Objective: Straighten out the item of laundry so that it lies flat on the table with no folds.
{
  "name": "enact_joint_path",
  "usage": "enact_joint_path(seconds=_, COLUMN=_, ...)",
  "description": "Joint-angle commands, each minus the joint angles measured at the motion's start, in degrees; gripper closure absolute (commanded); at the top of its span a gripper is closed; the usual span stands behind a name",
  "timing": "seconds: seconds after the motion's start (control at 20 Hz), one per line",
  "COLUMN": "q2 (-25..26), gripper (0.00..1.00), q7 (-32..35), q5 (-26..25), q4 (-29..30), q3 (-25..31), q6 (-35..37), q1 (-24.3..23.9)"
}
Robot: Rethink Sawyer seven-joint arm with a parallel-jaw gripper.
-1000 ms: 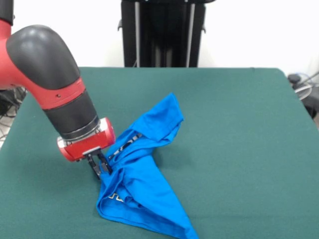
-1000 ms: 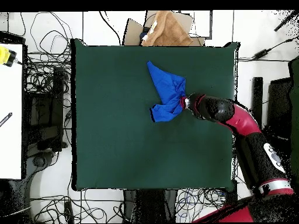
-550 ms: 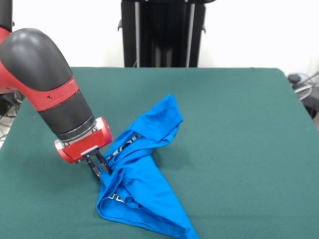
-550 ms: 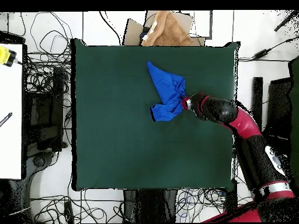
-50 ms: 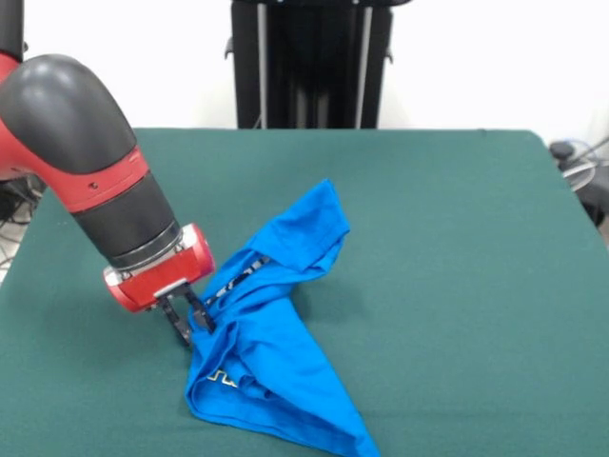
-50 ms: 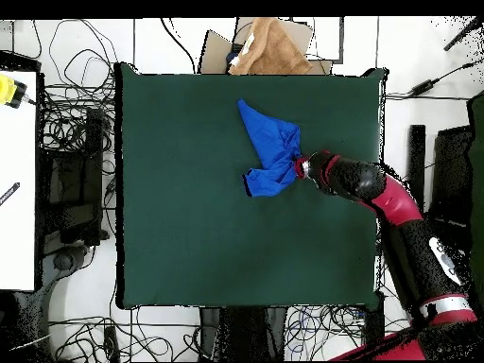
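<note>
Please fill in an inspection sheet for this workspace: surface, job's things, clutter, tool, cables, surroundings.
Surface: green table, bare apart from the shirt.
Job's things: blue T-shirt, crumpled and folded over itself, some white print showing; not flat.
Clutter: nothing seen on the table.
Tool: the tool sits at the shirt's edge, fingers closed on a bunch of cloth.
Cables: many loose cables on the floor around the table.
Surroundings: brown cardboard beyond one table edge; white bench at the side.
</note>
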Motion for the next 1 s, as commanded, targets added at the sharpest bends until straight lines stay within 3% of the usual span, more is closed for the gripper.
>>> enact_joint_path(seconds=0.05, q2=7.06, gripper=0.0, q7=-7.59, q5=-8.73, q4=-2.01, q3=-2.85, q6=-4.95, q1=0.33)
enact_joint_path(seconds=1.0, q2=2.61, gripper=0.0, q7=0.39, q5=-8.27, q4=3.19, q3=-4.58, q6=-6.56, q1=2.03)
